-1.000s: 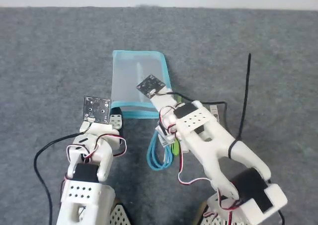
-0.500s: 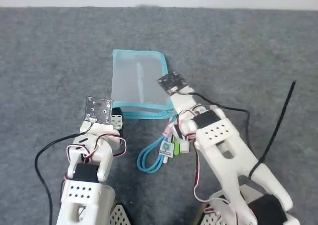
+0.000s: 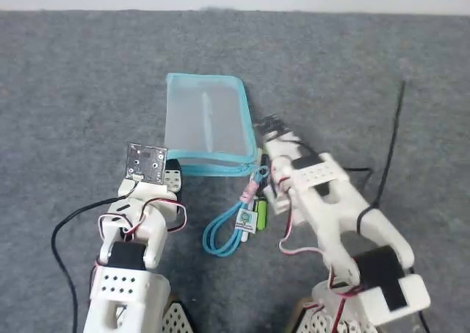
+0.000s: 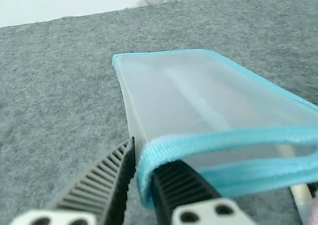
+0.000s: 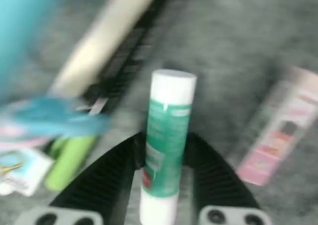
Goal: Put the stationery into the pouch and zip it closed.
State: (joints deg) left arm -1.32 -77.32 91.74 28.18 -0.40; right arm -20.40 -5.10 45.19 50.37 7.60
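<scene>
A grey felted table top (image 3: 88, 76) was seen, with two white arms set side by side at its near edge. A translucent pouch (image 3: 205, 127) with blue trim was laid flat at the middle, ahead of both arms. Its near edge was gripped at one corner by the left gripper (image 4: 141, 160), whose ribbed fingers were closed narrowly on the blue zip band. The right gripper (image 5: 164, 138) was placed just beside the pouch's other near corner, and a green-and-white glue stick (image 5: 169, 106) was held upright between its fingers. The rest of the stationery was left outside the pouch, on the felt between the arms. A looped blue cord (image 3: 220, 234) was spread there, with a tag at its end. A green marker (image 3: 261, 214) was laid just beside the cord. In the right wrist view, a small pink-labelled piece (image 5: 271, 145) was seen near the glue stick, apart from the heap.
</scene>
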